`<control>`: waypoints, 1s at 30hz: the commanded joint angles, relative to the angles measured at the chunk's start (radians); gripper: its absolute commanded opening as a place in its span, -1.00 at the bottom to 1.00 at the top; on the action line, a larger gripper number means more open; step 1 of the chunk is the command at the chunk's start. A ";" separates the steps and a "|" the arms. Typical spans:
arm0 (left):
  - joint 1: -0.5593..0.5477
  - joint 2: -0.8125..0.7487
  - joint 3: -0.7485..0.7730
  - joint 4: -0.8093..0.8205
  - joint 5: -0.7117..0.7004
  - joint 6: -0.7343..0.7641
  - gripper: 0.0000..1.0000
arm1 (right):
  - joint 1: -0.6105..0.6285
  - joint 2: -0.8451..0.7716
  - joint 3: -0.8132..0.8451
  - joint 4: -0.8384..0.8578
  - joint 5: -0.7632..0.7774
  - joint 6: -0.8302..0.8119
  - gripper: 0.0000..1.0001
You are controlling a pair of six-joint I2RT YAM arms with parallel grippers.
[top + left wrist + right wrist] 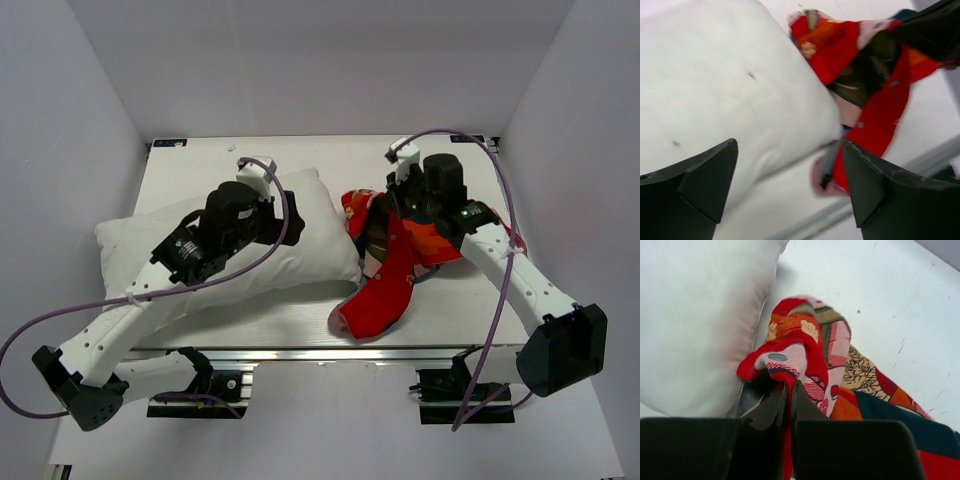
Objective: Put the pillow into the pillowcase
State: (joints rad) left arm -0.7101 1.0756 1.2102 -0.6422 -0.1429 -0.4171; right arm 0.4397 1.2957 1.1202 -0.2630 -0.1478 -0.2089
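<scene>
Top external: white table [270,322] carries all. Plump pillow [325,235] lies on L half, long axis 8-to-2 o'clock, L arm [150,290] across it. Crumpled pillowcase [385,290] sits at its 3 o'clock, touching its R end, red tail trailing toward 6 o'clock near front edge. Wrist views: L gripper [789,145] released, jaws wide, over pillow's R end. R gripper [788,395] clenched on bunched pillowcase fold.
</scene>
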 commanded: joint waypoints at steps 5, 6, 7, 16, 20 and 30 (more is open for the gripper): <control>0.092 0.186 0.193 -0.013 -0.144 0.253 0.96 | -0.085 0.066 0.193 0.137 -0.107 0.219 -1.00; 0.110 0.210 0.212 -0.014 -0.126 0.271 0.96 | -0.085 0.073 0.213 0.154 -0.108 0.265 -1.00; 0.127 0.228 0.227 -0.019 -0.109 0.279 0.96 | -0.085 0.085 0.226 0.178 -0.122 0.285 -1.00; 0.259 0.302 0.184 0.044 0.029 0.420 0.97 | -0.087 0.198 0.317 0.180 -0.156 0.364 -1.00; 0.288 0.323 0.132 0.076 0.043 0.485 0.96 | -0.085 0.186 0.259 0.147 -0.179 0.339 -1.00; 0.331 0.443 0.140 0.153 0.181 0.535 0.96 | -0.042 0.113 0.037 0.012 -0.190 0.212 -1.00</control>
State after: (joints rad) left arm -0.3878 1.5055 1.3102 -0.5396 -0.0376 0.0818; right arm 0.3779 1.4616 1.1938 -0.2108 -0.3214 0.0631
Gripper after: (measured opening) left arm 0.979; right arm 0.028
